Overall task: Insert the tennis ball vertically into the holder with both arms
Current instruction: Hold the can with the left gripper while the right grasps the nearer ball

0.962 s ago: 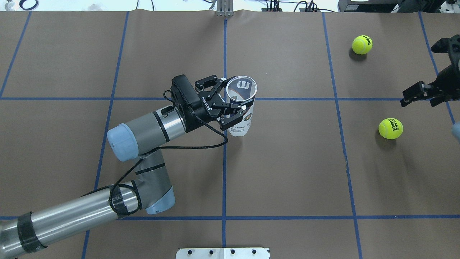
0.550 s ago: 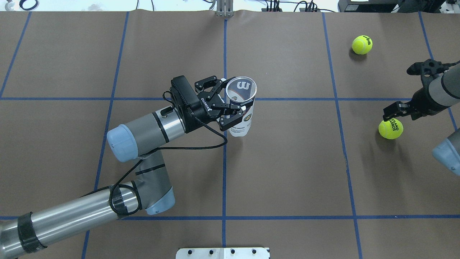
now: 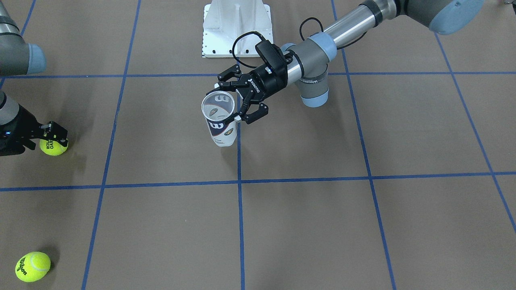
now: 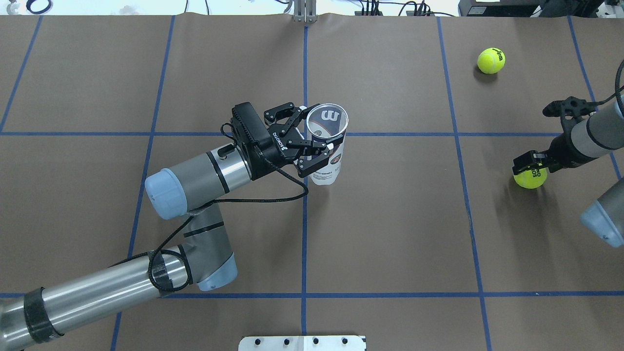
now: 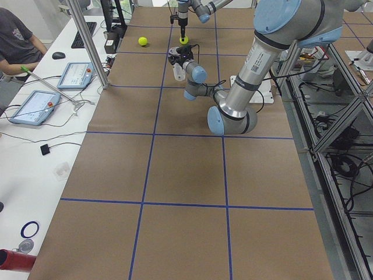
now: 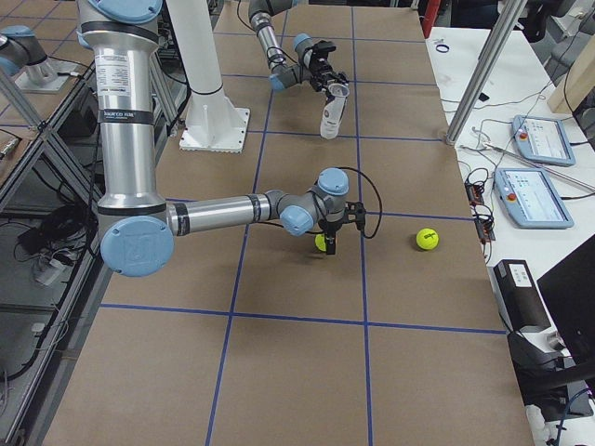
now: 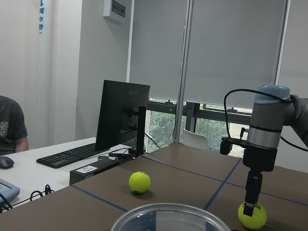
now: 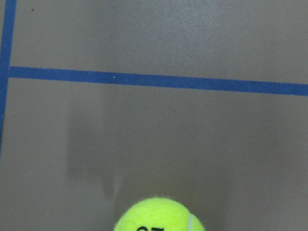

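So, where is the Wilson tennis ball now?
Overhead view: the Wilson tennis ball lies far right, beyond the Roland Garros ball under the right claw.

A flat brown table top (image 8: 202, 38) is seen, and almost the whole picture is filled by it. A long blue tape line (image 8: 159, 81) is laid across it from side to side, a bit above the middle. A second blue tape line (image 8: 6, 38) is seen at the left edge, running up and down, and the two lines are joined there. At the very bottom, near the middle, a round fuzzy yellow-green tennis ball (image 8: 159, 216) is seen, well below the long line. Only its top part is shown; the rest is cut off by the picture's edge. Some black letters are printed on it, but they cannot be read. A thin white seam is seen on its right side. A soft dark shadow (image 8: 91, 154) is cast on the table, up and to the left of the ball.
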Tool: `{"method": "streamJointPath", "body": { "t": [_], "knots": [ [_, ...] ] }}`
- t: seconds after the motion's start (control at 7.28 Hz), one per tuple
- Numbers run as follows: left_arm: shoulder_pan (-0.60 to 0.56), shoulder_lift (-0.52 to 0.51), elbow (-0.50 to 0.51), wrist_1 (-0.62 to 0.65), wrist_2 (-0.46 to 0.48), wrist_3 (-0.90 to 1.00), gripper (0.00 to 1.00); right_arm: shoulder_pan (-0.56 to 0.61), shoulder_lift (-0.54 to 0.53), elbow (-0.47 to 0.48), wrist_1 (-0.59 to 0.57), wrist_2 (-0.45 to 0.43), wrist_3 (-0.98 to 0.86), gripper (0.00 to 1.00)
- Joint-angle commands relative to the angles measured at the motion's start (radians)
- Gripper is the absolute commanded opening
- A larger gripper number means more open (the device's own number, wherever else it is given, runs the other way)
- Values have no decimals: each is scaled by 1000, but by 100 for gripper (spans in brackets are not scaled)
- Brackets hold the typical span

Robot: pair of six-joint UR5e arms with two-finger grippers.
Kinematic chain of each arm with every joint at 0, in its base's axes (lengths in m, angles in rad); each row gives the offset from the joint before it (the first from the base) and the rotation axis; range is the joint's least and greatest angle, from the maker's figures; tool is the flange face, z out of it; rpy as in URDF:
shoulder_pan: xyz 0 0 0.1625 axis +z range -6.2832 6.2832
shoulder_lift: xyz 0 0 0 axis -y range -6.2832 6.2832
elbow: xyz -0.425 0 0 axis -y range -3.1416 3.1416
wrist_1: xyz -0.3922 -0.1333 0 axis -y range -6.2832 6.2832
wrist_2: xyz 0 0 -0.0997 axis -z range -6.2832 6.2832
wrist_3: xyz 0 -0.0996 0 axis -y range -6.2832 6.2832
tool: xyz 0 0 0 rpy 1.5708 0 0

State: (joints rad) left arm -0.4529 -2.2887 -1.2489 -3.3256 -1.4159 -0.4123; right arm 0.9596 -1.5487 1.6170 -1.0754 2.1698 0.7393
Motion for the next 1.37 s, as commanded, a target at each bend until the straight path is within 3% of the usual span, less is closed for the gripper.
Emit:
{"method": "streamJointPath", "body": {
  "t": [0.0, 0.14, 0.27, 0.41, 0.69, 1.24],
  "knots": [
    [0, 0, 0, -2, 0, 0, 77, -15, 6, -12, 3, 2, 3, 92],
    [0, 2, 0, -2, 0, 0, 77, -15, 6, -12, 3, 2, 3, 54],
    [0, 12, 0, -2, 0, 0, 77, -13, 6, -6, 3, 4, 0, 10],
    [0, 26, 2, -23, 0, 0, 77, -13, 6, 12, 3, 8, 0, 0],
    [3, 38, 11, -44, 2, 1, 77, -12, 22, 131, -65, 50, 62, 0],
    [20, 38, 69, -127, 60, 3, 76, -39, 371, 217, -404, 54, 347, 0]
  ]
}}
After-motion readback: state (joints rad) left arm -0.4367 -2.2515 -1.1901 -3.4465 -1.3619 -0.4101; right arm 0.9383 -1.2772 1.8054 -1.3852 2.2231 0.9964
